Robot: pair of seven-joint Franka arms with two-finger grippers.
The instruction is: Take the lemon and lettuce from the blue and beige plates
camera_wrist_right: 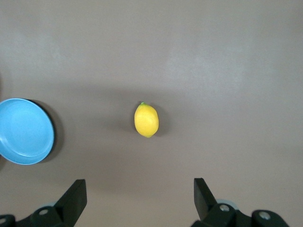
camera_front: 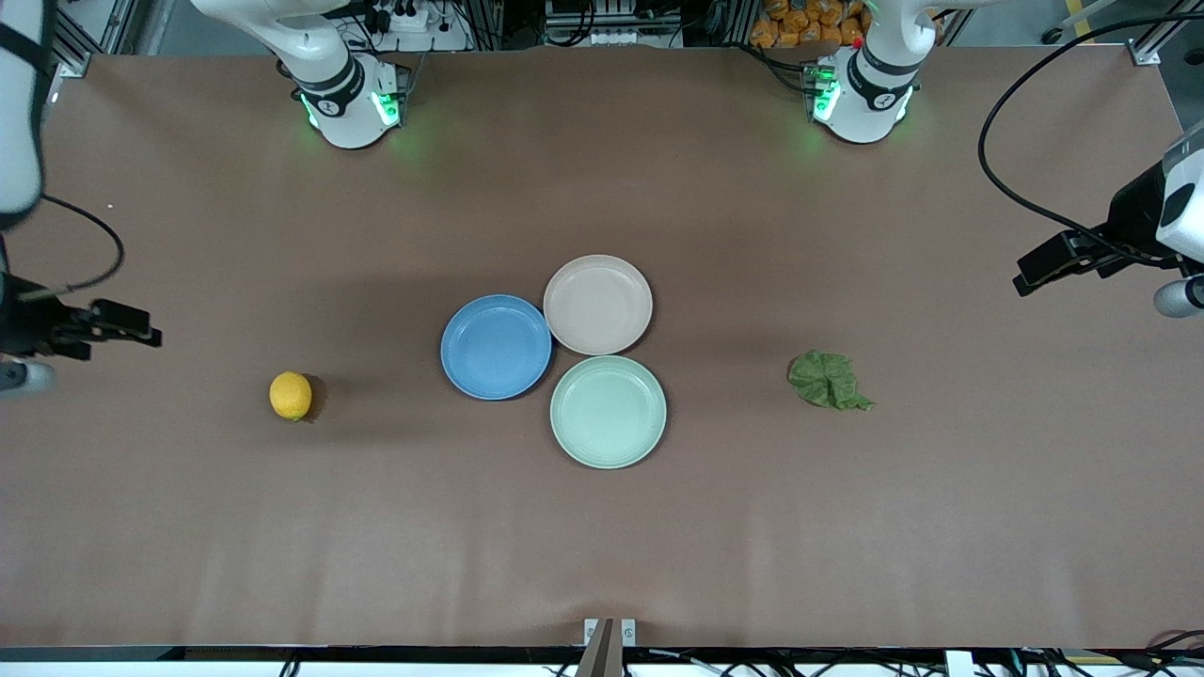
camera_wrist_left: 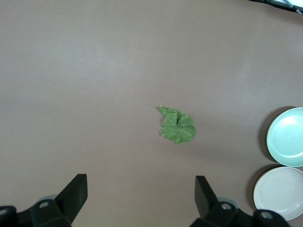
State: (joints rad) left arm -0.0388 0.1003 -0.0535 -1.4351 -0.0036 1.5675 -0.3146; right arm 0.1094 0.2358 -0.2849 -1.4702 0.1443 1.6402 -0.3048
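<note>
Three plates touching at table centre: blue plate at 9 o'clock, beige plate at 12, mint plate at 6, nearest cam. Lemon well apart – toward right arm's end; lettuce – toward left arm's end.

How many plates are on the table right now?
3, clustered mid-table, rims touching or nearly so, all bare: the beige plate farthest from the front camera, the blue plate beside it toward the right arm's end, the mint-green plate nearest the camera. None looks hidden.
</note>
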